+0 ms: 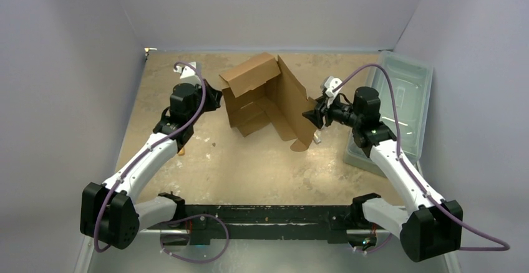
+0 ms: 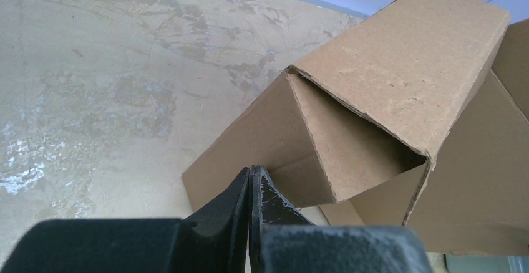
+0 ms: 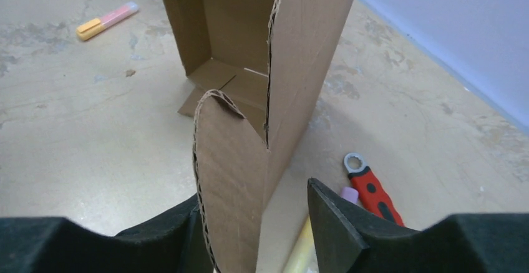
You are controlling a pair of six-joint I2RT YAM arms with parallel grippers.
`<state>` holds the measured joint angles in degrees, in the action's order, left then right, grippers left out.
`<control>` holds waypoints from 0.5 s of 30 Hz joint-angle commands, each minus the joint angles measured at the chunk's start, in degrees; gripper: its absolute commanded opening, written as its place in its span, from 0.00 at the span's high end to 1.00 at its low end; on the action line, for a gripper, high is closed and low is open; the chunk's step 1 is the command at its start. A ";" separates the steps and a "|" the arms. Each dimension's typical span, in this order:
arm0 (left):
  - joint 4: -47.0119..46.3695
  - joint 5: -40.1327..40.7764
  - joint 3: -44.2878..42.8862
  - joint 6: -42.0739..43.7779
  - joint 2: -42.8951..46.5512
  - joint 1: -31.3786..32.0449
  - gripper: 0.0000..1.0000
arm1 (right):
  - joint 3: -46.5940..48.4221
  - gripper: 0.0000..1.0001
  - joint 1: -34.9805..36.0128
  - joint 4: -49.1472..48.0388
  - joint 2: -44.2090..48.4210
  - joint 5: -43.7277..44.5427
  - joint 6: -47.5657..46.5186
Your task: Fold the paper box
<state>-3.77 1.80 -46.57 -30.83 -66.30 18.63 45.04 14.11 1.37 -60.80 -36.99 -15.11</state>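
Mid-fold at the workbench: the paper box sits half-erected on the far middle of the mottled tan table, between my two arms. One flap is folded over like a roof on its far-left side. A tall side panel stands upright on its right, ending in a rounded tab at the near end. My left gripper is at the box's left side. In the left wrist view its two black fingers are pressed flat together with nothing between them, and their tip lies at the lower edge of the box's outer wall; I cannot tell whether it touches the cardboard. My right gripper reaches in from the right with its jaws spread wide either side of the rounded tab. In the right wrist view the cardboard runs up between the fingers, close against the one on the left of the picture and well clear of the other. The right gripper is not clamped on the tab. A red-handled wrench lies on the table just beyond that finger, and a yellow-and-pink marker lies on the far side of the box. A translucent grey-green plastic bin stands along the table's right edge, behind my right arm.
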 commanded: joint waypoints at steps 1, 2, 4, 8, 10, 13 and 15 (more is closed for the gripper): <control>-2.69 0.66 0.12 0.68 0.58 -0.37 1.00 | 3.79 0.41 -0.76 0.67 2.36 1.03 -0.52; -2.67 0.58 0.01 0.68 0.44 -0.36 1.00 | 4.09 0.37 -0.78 0.99 2.89 1.12 -0.72; -2.70 0.57 -0.21 0.80 0.23 -0.42 1.00 | 4.98 0.31 -0.75 1.86 4.33 1.01 -1.42; -2.70 0.57 -0.66 1.01 -0.03 -0.44 1.00 | 9.16 0.17 -0.79 6.83 5.54 -0.72 -5.66; -2.72 0.56 -0.74 1.12 -0.32 -0.44 1.00 | 12.65 0.10 -0.76 11.16 5.24 -1.37 -9.35; -2.95 0.52 -0.72 1.17 -0.52 -0.44 1.00 | 19.49 0.03 -0.80 18.32 3.62 -3.31 -15.91; -3.16 0.69 -0.71 1.09 -0.58 -0.53 1.00 | 26.18 0.01 -0.56 23.50 1.45 -6.48 -20.33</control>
<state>-3.79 1.96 -46.48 -30.59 -66.54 18.61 60.12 13.43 14.20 -57.06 -38.11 -24.99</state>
